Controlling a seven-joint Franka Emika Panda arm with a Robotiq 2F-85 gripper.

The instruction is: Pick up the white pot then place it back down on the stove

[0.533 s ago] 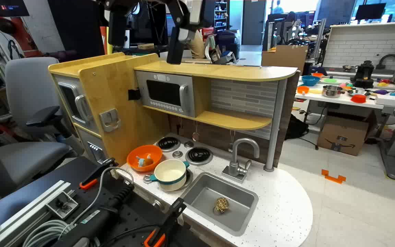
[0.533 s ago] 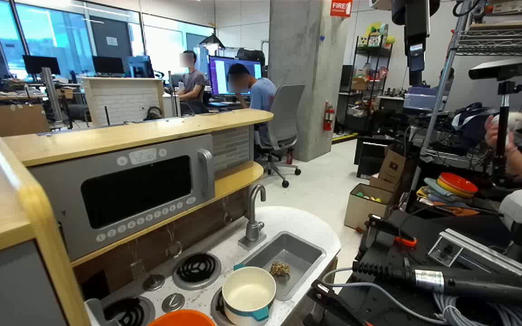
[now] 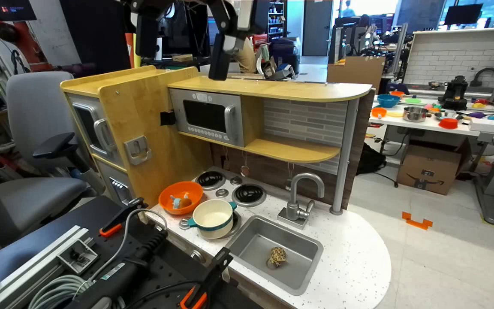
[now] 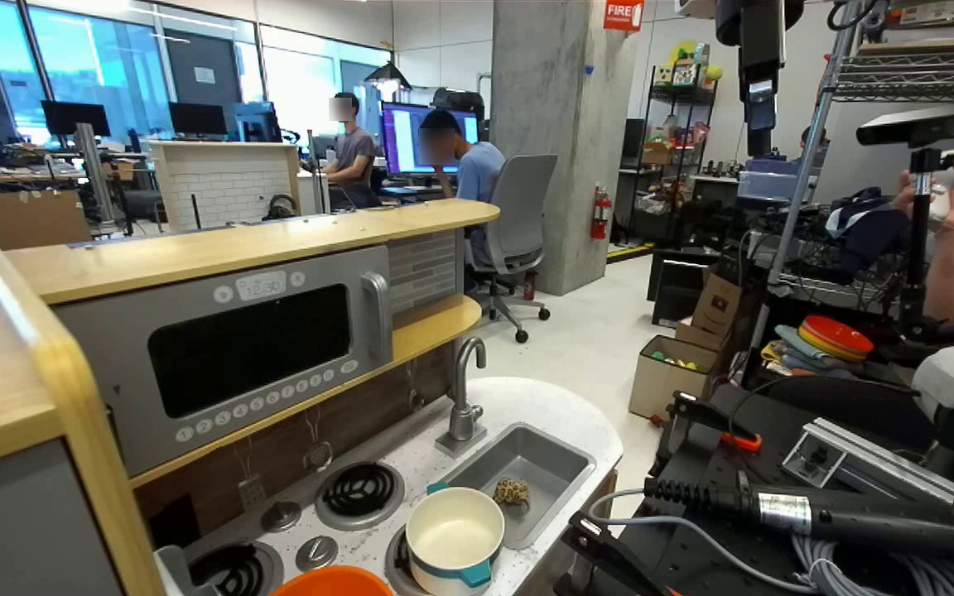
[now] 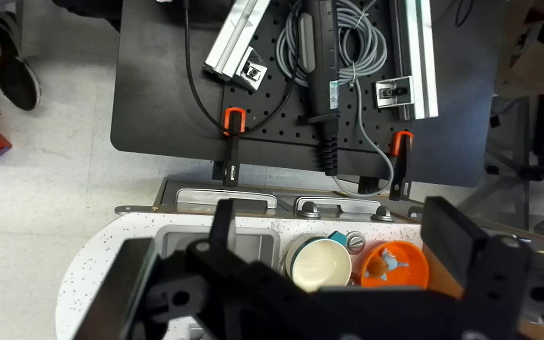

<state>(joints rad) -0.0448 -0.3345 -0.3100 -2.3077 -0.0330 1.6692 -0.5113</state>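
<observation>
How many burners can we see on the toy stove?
3 on the stove: a back burner by the orange bowl, another back burner nearer the faucet, and a burner partly hidden by the white pot. The orange bowl may hide a fourth.

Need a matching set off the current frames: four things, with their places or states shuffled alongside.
1. white pot
2. orange bowl
3. leopard-spotted item
4. gripper

A. open, holding nothing
B. in the sink
C. on the stove, with teal handles
D. contains a blue-and-brown item

Pairs: 1-C, 2-D, 3-B, 4-A
</observation>
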